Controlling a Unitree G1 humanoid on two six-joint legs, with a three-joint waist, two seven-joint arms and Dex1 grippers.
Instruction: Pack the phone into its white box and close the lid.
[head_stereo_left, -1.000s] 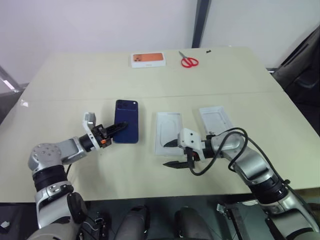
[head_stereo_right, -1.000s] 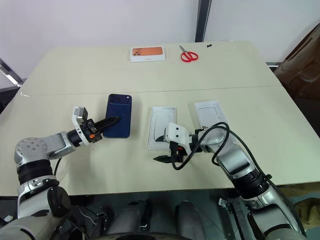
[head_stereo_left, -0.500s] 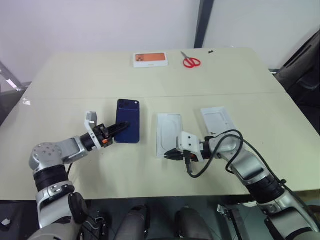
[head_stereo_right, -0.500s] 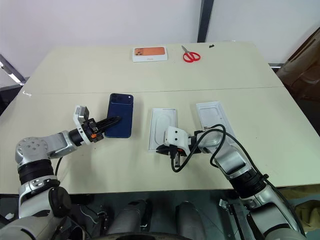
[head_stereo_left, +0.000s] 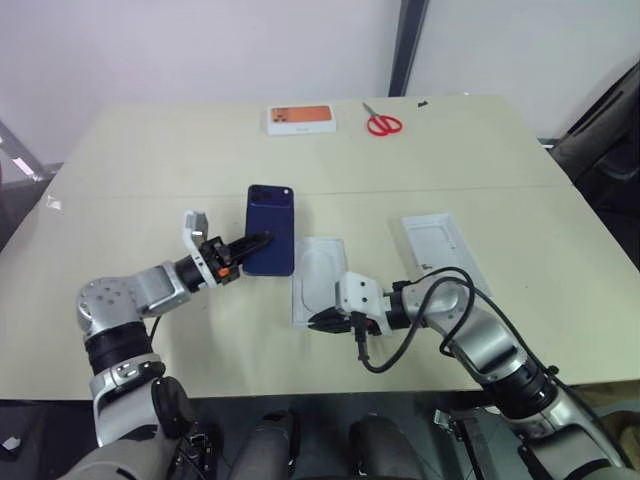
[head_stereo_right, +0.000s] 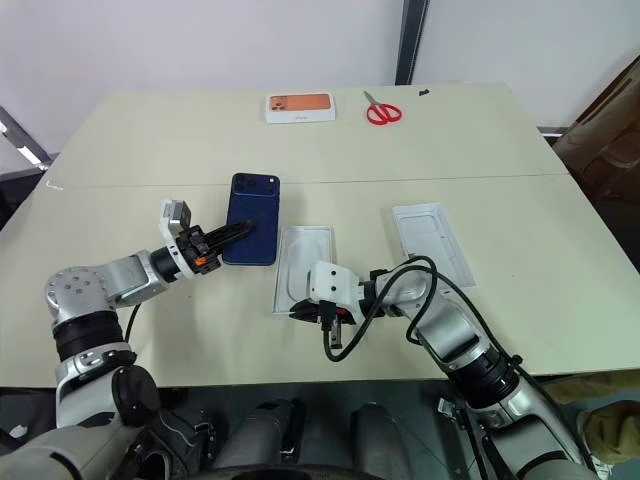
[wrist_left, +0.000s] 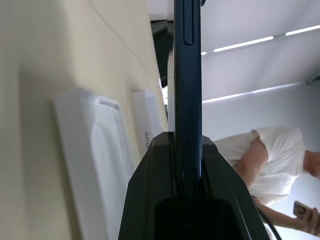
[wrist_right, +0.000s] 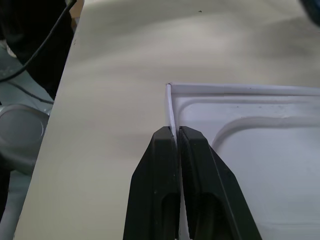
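Shifted rightward, the phone (head_stereo_left: 271, 215) in left jaws lies lengthwise away from the robot; right jaws pinch the white box (head_stereo_left: 317, 277) rim.

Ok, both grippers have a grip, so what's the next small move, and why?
Probably swing the left gripper right until the phone is over the tray, then lower it. The phone is clamped by its left long edge, beside the tray rather than over it. The right gripper pinches the tray's near rim, which should steady it.
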